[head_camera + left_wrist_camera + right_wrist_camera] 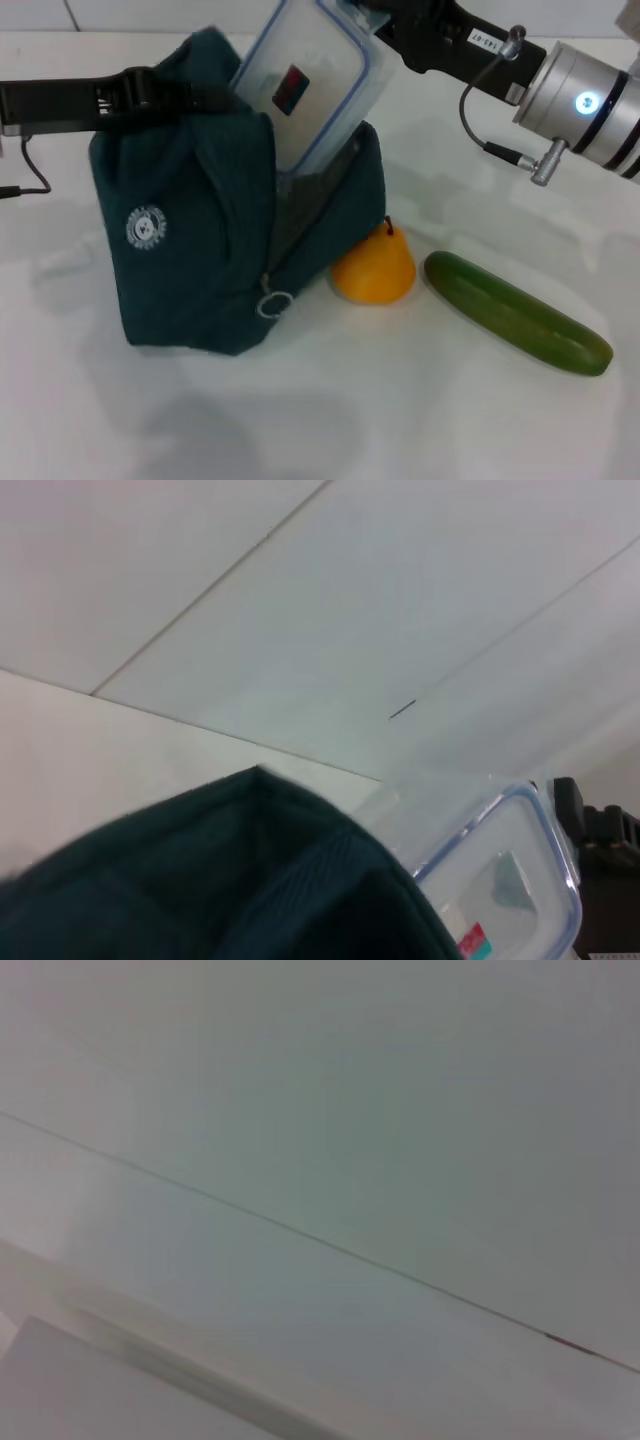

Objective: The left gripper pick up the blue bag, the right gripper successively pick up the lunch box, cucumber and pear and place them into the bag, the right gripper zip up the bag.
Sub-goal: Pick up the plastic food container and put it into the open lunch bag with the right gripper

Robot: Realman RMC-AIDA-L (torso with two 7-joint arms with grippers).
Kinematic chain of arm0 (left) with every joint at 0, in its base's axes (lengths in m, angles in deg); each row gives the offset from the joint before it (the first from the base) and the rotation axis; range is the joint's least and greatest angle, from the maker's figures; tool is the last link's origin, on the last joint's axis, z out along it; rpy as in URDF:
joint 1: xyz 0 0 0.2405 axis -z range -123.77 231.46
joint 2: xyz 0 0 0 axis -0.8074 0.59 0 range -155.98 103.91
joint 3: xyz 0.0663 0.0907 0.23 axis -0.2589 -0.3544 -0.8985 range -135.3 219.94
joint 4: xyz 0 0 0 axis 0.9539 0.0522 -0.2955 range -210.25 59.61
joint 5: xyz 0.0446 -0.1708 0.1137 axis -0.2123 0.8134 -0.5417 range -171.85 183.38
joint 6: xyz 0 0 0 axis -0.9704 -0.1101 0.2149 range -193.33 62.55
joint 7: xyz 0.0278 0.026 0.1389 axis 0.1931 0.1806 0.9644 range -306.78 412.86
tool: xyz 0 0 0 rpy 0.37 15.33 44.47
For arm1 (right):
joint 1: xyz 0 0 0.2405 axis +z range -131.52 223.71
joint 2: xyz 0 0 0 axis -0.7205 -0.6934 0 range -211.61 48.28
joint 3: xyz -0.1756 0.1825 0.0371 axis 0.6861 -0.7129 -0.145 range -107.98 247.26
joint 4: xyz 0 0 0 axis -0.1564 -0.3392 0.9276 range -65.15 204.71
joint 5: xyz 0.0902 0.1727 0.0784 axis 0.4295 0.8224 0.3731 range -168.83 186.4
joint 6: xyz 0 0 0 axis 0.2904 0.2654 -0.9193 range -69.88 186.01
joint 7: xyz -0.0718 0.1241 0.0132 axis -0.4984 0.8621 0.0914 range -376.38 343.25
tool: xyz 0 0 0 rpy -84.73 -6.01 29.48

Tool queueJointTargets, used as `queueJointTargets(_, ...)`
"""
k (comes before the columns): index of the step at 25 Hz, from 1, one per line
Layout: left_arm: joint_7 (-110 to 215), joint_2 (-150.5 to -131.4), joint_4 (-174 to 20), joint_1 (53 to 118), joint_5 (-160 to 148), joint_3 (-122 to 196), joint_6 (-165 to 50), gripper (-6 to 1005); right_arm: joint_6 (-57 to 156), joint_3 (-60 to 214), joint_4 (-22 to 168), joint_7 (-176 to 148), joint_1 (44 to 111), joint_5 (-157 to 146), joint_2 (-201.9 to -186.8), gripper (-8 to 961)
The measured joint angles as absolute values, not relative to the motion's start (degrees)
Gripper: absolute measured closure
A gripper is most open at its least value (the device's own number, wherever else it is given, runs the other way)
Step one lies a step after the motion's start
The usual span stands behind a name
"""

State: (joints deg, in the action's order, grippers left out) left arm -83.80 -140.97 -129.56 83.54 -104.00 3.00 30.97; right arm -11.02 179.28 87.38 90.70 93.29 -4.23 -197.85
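The blue bag [200,230] stands on the white table, its top held up by my left gripper [185,95], which reaches in from the left and is shut on the bag's upper edge. My right gripper [380,25] comes in from the upper right and is shut on the top end of the lunch box [310,85]. The box is tilted, with its lower end inside the bag's open mouth. The pear [375,268] sits against the bag's right side. The cucumber [515,312] lies to the pear's right. The left wrist view shows the bag's fabric [250,880], the lunch box [500,870] and the right gripper's black body.
The bag's ring zipper pull [273,303] hangs low on its front corner. The left arm's thin cable [30,170] trails at the far left. The right wrist view shows only pale wall and table surface.
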Motion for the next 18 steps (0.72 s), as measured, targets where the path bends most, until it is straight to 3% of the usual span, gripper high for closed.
queueJointTargets(18, -83.81, -141.06, -129.18, 84.23, -103.95, 2.59, 30.78, 932, -8.36, 179.59, 87.86, 89.90, 93.99, -4.54, -197.85, 798)
